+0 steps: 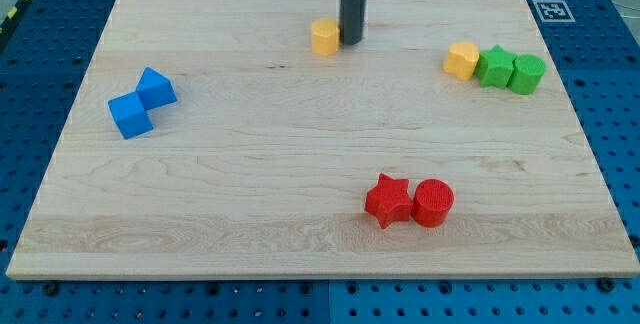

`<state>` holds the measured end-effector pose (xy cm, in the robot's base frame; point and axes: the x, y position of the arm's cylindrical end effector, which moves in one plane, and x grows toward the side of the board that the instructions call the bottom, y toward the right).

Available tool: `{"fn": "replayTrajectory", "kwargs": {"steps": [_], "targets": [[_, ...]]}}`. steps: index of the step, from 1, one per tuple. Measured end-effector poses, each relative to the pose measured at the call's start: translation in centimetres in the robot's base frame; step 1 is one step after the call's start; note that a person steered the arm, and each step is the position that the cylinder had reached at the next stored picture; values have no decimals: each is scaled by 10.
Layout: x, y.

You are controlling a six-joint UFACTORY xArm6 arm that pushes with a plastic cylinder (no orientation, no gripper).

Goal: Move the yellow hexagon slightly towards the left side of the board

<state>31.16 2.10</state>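
A yellow hexagon point(325, 37) lies near the top middle of the wooden board point(300, 164). My tip point(352, 42) is the lower end of the dark rod that comes down from the view's top. It stands right at the hexagon's right side, touching it or nearly so. A second yellow block point(462, 60), whose shape I cannot make out, lies at the upper right.
Two green blocks point(510, 69) sit against the second yellow block's right side. Two blue blocks point(143, 102) touch each other at the left. A red star point(388, 200) and a red cylinder point(433, 203) lie side by side at the lower middle. A black-and-white marker point(552, 9) is at the board's top right corner.
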Motion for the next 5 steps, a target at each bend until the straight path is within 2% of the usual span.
{"fn": "replayTrajectory", "kwargs": {"steps": [2,3,5], "targets": [[10,-46],[28,-52],[37,-52]]}}
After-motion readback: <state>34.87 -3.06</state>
